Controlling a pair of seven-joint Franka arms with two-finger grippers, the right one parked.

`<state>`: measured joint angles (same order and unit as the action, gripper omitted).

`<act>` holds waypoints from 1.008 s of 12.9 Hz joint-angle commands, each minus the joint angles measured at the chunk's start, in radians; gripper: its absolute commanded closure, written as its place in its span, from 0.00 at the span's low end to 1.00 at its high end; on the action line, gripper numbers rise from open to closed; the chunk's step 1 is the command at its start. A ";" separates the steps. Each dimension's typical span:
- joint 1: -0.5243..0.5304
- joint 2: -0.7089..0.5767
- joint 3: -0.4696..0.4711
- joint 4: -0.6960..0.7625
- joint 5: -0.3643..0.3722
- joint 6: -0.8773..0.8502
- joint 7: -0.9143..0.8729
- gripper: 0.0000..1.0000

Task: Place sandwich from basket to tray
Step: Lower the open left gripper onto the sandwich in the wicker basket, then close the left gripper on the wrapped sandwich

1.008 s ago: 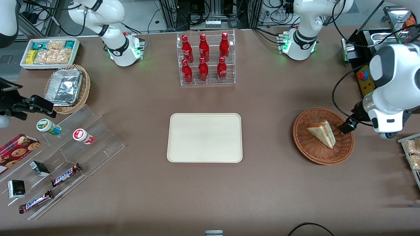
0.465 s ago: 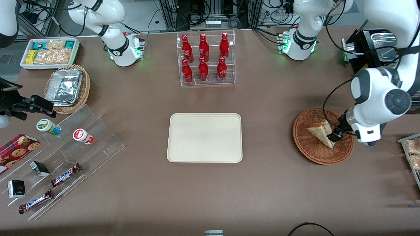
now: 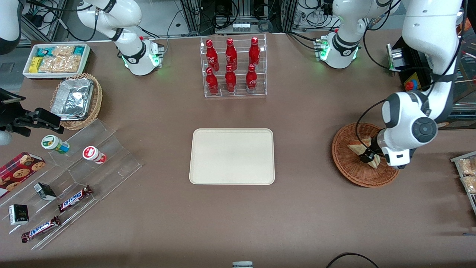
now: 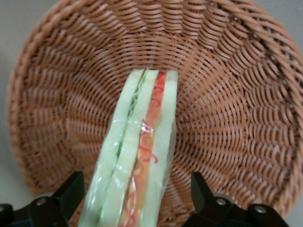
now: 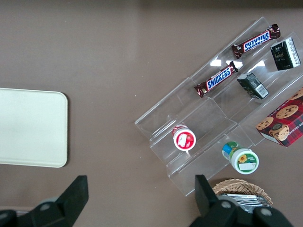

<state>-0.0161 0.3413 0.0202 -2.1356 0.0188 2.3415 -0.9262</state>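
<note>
The sandwich, a plastic-wrapped wedge of pale bread with red, orange and green filling, stands on edge in the reddish-brown wicker basket toward the working arm's end of the table. In the left wrist view the sandwich runs up the basket's floor. My left gripper is down in the basket, open, with one black finger on each side of the sandwich's wide end and a gap to each. The cream-beige tray lies at the table's middle.
A clear rack of red bottles stands farther from the front camera than the tray. A black box stands at the working arm's end. Snack packs lie beside the basket. A tan foil basket, white snack bin and acrylic shelf lie toward the parked arm's end.
My left gripper has moved from the basket's rim in over the basket and down, so its open fingers now straddle the sandwich. The sandwich has not moved.
</note>
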 commanded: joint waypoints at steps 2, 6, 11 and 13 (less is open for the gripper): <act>0.005 -0.007 -0.003 -0.047 -0.008 0.065 -0.045 0.09; 0.002 -0.013 -0.003 0.005 0.004 -0.058 -0.040 0.44; -0.008 -0.039 -0.005 0.112 -0.003 -0.235 -0.056 0.46; -0.013 -0.031 -0.006 0.195 -0.022 -0.286 -0.139 0.46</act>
<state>-0.0210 0.3128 0.0176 -2.0124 0.0126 2.1161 -0.9896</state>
